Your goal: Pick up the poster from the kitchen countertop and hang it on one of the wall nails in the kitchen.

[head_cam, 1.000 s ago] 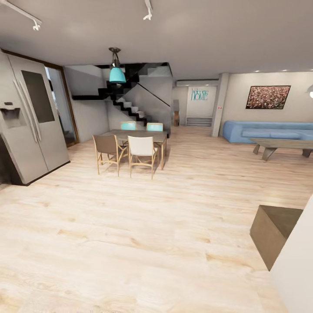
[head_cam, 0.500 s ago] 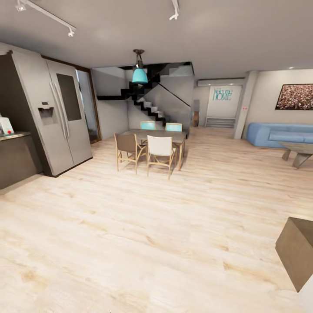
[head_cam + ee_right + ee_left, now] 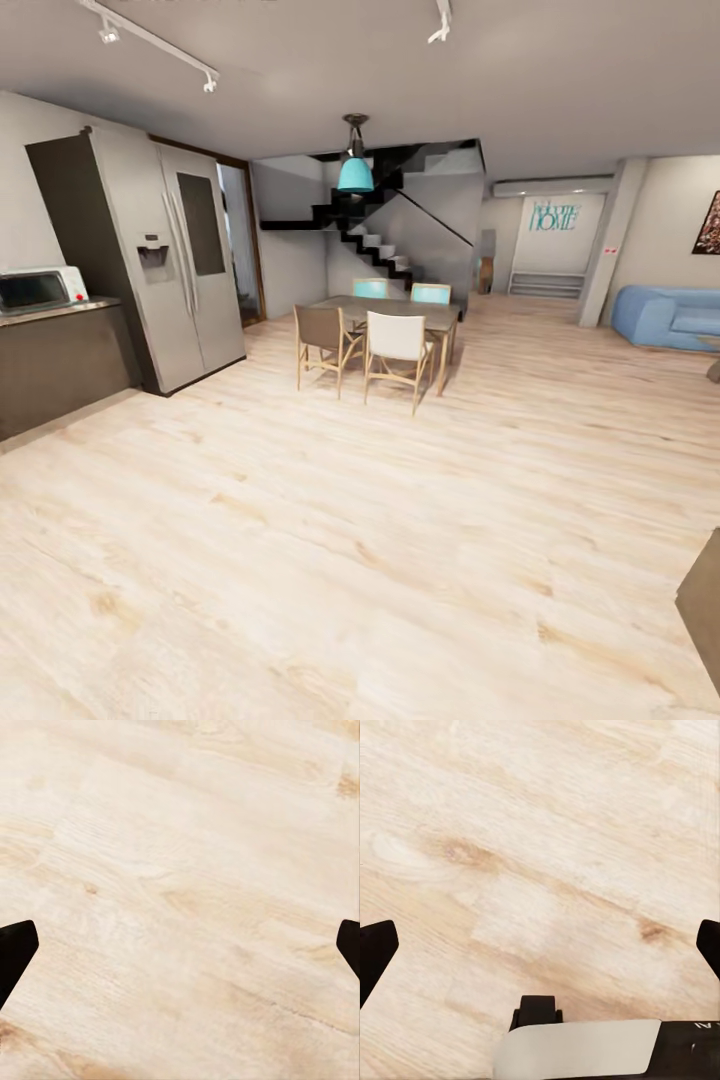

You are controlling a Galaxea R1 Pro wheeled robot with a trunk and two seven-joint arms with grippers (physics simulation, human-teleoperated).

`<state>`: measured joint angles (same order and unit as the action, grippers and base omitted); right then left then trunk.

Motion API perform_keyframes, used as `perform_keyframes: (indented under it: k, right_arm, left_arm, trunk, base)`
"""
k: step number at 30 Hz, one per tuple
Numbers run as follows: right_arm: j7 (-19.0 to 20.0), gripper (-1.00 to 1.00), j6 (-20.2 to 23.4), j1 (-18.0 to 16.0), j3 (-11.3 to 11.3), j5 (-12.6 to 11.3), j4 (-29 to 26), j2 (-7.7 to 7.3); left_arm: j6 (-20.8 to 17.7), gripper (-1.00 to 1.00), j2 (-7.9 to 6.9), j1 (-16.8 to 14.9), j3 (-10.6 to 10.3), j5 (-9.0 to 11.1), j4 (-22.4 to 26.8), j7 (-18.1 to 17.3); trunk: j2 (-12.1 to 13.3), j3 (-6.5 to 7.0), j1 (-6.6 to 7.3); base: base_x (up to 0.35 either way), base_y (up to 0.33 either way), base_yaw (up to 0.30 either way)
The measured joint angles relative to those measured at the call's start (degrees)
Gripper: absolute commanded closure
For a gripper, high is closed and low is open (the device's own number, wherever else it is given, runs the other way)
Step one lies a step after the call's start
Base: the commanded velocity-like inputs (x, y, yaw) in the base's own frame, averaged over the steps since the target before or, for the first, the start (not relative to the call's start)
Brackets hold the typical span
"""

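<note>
Kitchen countertop (image 3: 55,312) at left, carrying microwave (image 3: 40,289).

a wooden floor (image 3: 400,560) spreads across the foreground; at far left a microwave (image 3: 38,289) sits on a kitchen countertop (image 3: 60,312) over cabinets; just right of it stands a tall refrigerator (image 3: 185,265); in the middle distance a dining table (image 3: 395,312) has two chairs before it and two behind; a pendant lamp (image 3: 355,172) hangs above; a staircase (image 3: 375,245) rises behind; a sofa (image 3: 668,318) lies at far right.
</note>
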<state>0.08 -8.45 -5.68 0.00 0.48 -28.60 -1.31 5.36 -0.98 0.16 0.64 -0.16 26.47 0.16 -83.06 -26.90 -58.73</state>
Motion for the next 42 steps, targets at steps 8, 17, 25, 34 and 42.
perform_keyframes:
  k: [8,17,25,34,42]
  right_arm:
    - [0.0,-1.0,-0.1,0.0,0.1,0.0,0.0,0.0]
    - [-0.1,-1.0,-0.1,0.0,0.2,0.1,0.0,0.0]
    - [-0.1,-1.0,-0.1,0.0,0.2,0.1,0.0,0.0]
    - [-0.1,-1.0,-0.1,0.0,0.2,0.1,0.0,0.0]
    - [-0.1,-1.0,-0.1,0.0,0.2,0.1,0.0,0.0]
  left_arm:
    - [0.0,-1.0,-0.03,0.0,0.0,0.0,0.0,0.0]
    - [0.0,-1.0,-0.08,0.0,0.0,0.0,0.0,0.0]
    - [0.0,-1.0,-0.09,0.0,0.0,0.0,0.0,0.0]
    - [0.0,-1.0,-0.09,0.0,0.0,0.0,0.0,0.0]
    - [0.0,-1.0,-0.09,0.0,0.1,0.0,0.0,0.0]
  trunk:
    - [0.0,0.0,0.0]
    - [0.0,0.0,0.0]
    - [0.0,0.0,0.0]
    - [0.0,0.0,0.0]
    - [0.0,0.0,0.0]
  base:
    - [0.0,-0.013,0.285]
    - [0.0,-0.001,0.288]
    - [0.0,0.0,0.288]
    - [0.0,0.0,0.288]
    - [0.0,0.0,0.288]
